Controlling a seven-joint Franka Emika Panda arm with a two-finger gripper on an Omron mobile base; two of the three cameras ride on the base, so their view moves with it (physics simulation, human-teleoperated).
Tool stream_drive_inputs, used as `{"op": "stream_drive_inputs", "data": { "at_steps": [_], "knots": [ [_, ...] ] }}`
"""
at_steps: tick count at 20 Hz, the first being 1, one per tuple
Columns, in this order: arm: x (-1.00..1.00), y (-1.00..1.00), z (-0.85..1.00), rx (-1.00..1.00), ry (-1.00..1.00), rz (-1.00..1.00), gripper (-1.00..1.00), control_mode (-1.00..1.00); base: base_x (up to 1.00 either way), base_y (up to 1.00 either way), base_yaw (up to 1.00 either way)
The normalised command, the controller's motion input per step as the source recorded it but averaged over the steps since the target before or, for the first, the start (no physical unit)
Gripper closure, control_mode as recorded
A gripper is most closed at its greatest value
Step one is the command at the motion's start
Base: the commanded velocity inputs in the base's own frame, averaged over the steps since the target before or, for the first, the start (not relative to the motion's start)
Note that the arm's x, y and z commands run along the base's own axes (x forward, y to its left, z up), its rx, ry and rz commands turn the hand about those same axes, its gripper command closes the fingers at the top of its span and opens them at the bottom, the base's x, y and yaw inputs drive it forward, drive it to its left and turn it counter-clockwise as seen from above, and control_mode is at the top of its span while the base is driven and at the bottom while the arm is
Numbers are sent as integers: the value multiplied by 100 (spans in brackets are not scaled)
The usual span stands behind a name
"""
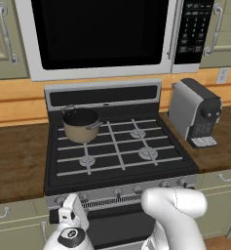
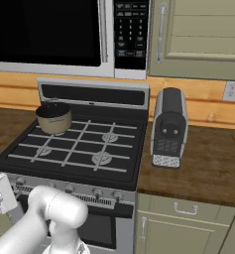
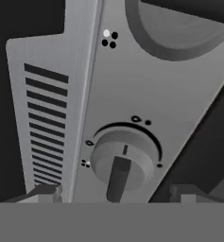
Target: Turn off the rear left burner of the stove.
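My gripper (image 3: 111,193) is spread open, empty, either side of a knob (image 3: 124,158) low centre in the hand view. The stove (image 1: 118,146) fills mid-frame; its rear left burner hides under the pot (image 1: 81,125). The knob looks rigid and smooth, likely slippery: pinch its raised ridge.

A simulated kitchen: a white-framed microwave (image 1: 100,36) with a dark door hangs at 12 o'clock, flanked by pale green wall cabinets (image 2: 201,34) with silver handles. Below runs a light wood backsplash (image 1: 17,100), a white wall outlet (image 2: 231,91) set in it at 3 o'clock. Dark wood countertops (image 1: 14,161) stretch at both sides, a silver-and-black coffee machine (image 1: 196,113) standing at 3 o'clock above green drawers (image 2: 188,218).
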Motion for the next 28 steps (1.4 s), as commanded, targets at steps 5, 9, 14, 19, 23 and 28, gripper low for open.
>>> {"op": "stream_drive_inputs", "data": {
  "at_steps": [5, 9, 14, 19, 23, 28],
  "knots": [
    [0, 0, 9, 1, 0, 1, -100, -100, 0, 0, 0],
    [0, 6, 0, 0, 0, 4, -100, -100, 0, 0, 0],
    [11, 35, -3, 0, 0, 4, -100, -100, 0, 0, 0],
    [18, 4, 0, 7, 0, 13, -100, -100, 0, 0, 0],
    [0, -3, -12, 0, -3, 8, -100, -100, 0, 0, 0],
    [0, -21, -3, 1, -9, 8, -100, -100, 0, 0, 0]
  ]
}}
